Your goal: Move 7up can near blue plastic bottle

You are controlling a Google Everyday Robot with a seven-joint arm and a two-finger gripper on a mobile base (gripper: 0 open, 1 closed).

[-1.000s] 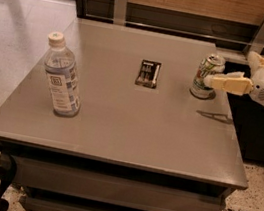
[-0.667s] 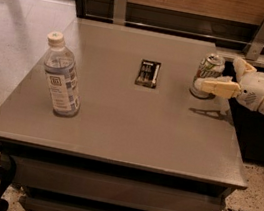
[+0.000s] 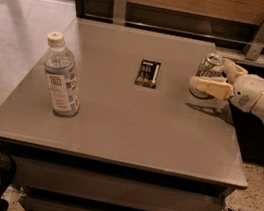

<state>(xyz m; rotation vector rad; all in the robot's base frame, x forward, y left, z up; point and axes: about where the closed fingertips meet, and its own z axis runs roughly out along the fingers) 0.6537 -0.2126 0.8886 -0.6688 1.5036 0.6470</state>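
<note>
Gripper (image 3: 210, 77) shifted, apparently around green can (image 3: 208, 66).

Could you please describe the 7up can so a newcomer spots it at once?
On the grey table, look to the right edge, where the gripper is at the can. It is short, green and white, silver-topped, unlike the tall clear bottle opposite.

No legible text on bottle (image 3: 62, 82) or can (image 3: 209, 69) by gripper (image 3: 211, 77)
</note>
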